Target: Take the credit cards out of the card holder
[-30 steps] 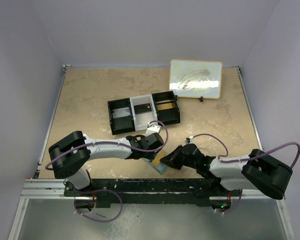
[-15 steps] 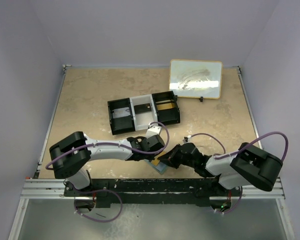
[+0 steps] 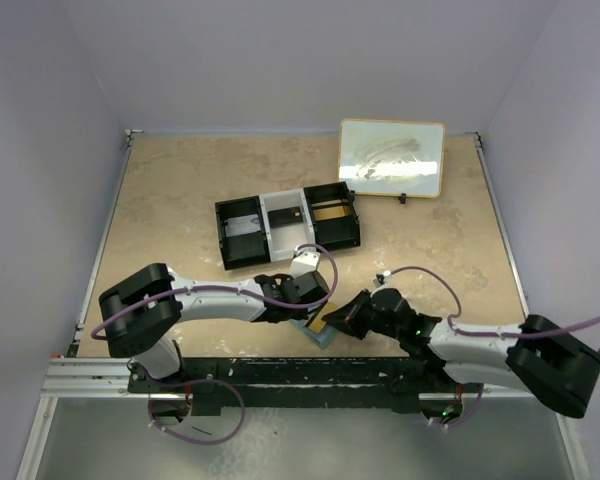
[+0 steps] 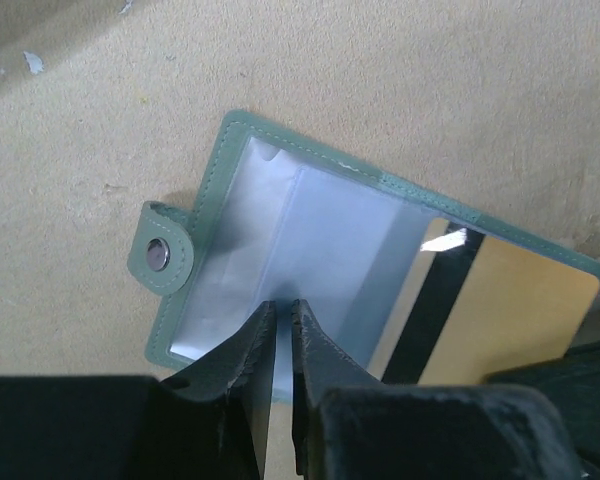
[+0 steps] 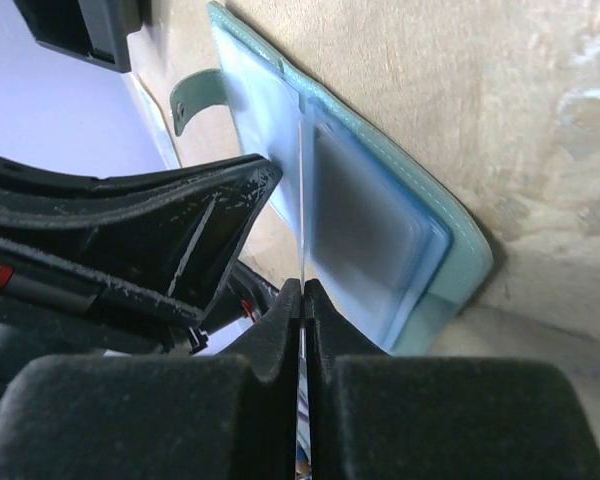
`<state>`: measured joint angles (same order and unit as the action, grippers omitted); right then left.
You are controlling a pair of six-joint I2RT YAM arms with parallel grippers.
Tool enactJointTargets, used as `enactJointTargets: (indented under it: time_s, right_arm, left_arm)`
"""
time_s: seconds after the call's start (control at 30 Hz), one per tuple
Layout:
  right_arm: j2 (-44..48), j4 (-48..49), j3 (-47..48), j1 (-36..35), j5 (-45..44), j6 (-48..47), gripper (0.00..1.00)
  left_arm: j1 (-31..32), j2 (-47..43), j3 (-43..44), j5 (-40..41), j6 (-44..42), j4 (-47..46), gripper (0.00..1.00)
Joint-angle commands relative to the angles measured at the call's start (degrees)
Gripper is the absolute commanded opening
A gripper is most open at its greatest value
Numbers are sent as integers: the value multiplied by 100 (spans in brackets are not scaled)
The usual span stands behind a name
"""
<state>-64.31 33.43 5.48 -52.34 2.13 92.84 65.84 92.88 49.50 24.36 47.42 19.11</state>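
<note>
The right gripper (image 5: 302,288) is clamping its fingertips flat on the thin edge of the orange-tan credit card (image 4: 520,315), taking it edge-on, probably so that it slides out of its slot without bending. The card is lying partly out, dark stripe showing, at one side of the open card holder (image 4: 270,215), which is resting flat on the table (image 4: 430,80) between the two arms. The left gripper (image 4: 280,308) is bearing down on the holder's clear inner pocket, jaws closed to a sliver and apparently nipping that leaf, likely anchoring the holder against the pull. A darker shape (image 5: 365,215), possibly the second card, is showing through the pocket.
</note>
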Motion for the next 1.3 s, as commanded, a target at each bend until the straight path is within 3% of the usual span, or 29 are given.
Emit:
enactJointTargets:
  time_s: [0.0, 0.27, 0.43, 0.57, 0.73, 0.83, 0.97, 1.13, 1.27]
  right_arm:
    - [847, -988, -170, 22, -291, -75, 0]
    - [2160, -1990, 35, 26, -789, -637, 0]
    - [2354, -2877, 341, 31, -1148, -717, 1]
    - [2321, -3001, 547, 34, -1309, -1040, 0]
    - [2116, -3634, 1026, 39, -1744, -1402, 0]
    - [1988, -4208, 1347, 60, -2118, -1474, 0]
    - [1997, -4700, 1567, 153, -2403, -1578, 0]
    - [2299, -5075, 1783, 303, -2771, -2021, 0]
    - [2393, -5186, 2064, 507, -2893, -2663, 0]
  left_arm:
    - [25, -61, -83, 253, 76, 312, 9]
    - [25, -452, -17, 485, 133, 449, 12]
    - [24, -876, 173, 855, 185, 824, 15]
    - [23, -1253, 273, 1109, 237, 1137, 17]
    - [25, -1599, 170, 90, -101, 458, 20]
    - [25, -1499, 56, -1187, -197, -293, 22]
    - [90, -1033, 101, -1671, -208, -701, 22]
    - [95, -349, 219, -1511, -79, -488, 22]
    - [95, -119, 270, -614, 223, 91, 20]
